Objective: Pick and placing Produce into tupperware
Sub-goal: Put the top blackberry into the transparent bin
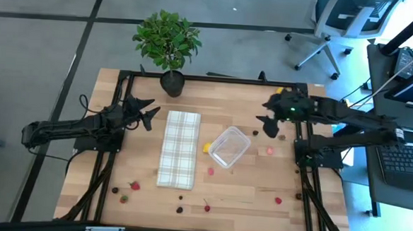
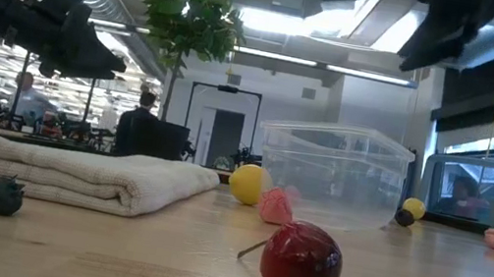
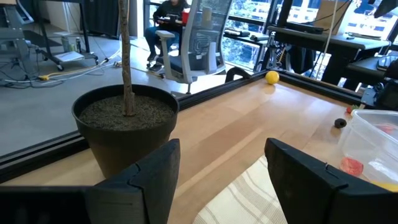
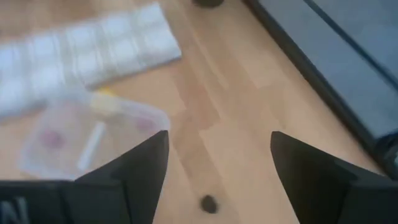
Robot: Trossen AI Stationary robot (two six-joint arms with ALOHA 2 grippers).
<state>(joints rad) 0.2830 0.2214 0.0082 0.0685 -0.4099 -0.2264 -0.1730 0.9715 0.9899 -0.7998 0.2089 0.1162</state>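
Tupperware [image 1: 229, 146] sits mid-table, produce scattered around it. Both my jaws gape, empty — right gripper [image 1: 269, 124] hovers at its two o'clock, left gripper [image 1: 148, 114] waits by the cloth [image 1: 179, 149]. Risk: the dark berry [image 4: 209, 203] rolls off — it's tiny.

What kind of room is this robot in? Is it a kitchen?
Not a kitchen. It looks like an office or robot lab: there is a rolling office chair, a desk with a keyboard, and people sitting at desks in the background.
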